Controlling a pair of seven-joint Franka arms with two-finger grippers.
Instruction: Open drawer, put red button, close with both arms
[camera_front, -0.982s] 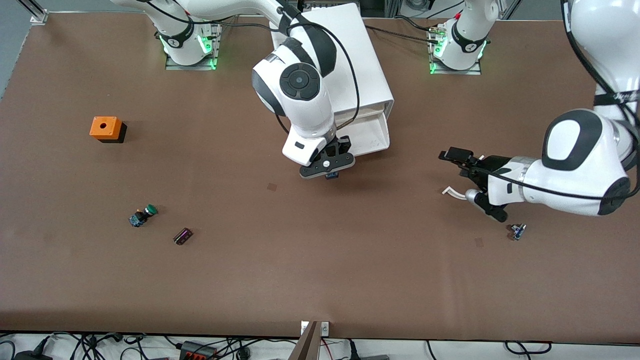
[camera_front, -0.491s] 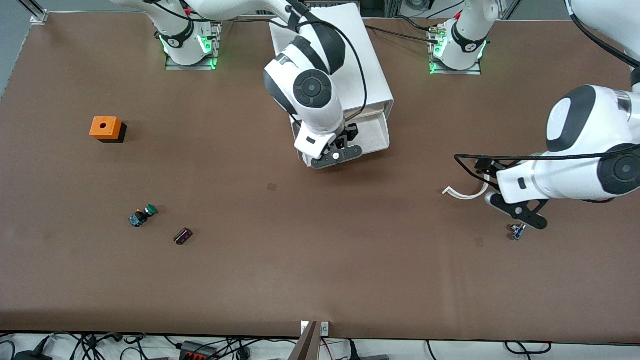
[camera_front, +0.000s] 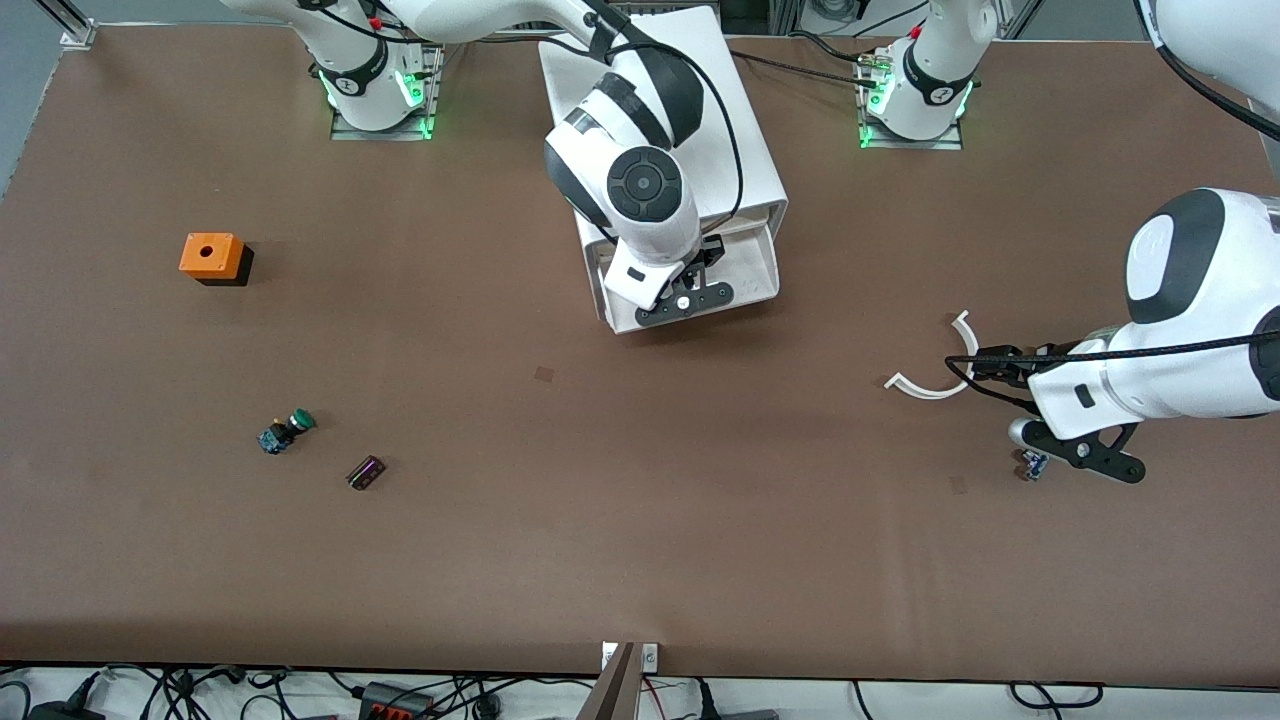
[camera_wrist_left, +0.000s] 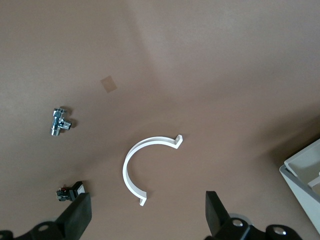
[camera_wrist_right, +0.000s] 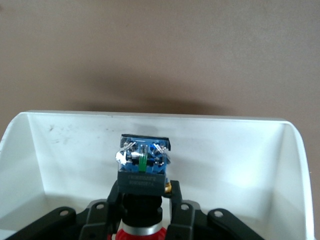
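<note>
Front view: the right hand (camera_front: 685, 301) hangs over the drawer (camera_front: 745, 270), which stands pulled out of the white cabinet (camera_front: 700, 120) at the middle of the table's (camera_front: 600, 520) edge where the arm bases stand. The left hand (camera_front: 1085, 452) hovers near the table's edge at the left arm's end, over a small metal fitting (camera_front: 1034, 464), with a white curved clip (camera_front: 925, 385) lying close by. An orange box (camera_front: 211, 257), a green button (camera_front: 286, 431) and a small dark part (camera_front: 366, 472) lie toward the right arm's end.

Left wrist view: the left hand's fingers (camera_wrist_left: 77, 217) stand wide apart, holding nothing, above the clip (camera_wrist_left: 145, 167).

Right wrist view: the right hand (camera_wrist_right: 141, 212) is clamped on the red button (camera_wrist_right: 142, 170), blue-grey body outward, above the drawer's (camera_wrist_right: 240, 165) white floor.
</note>
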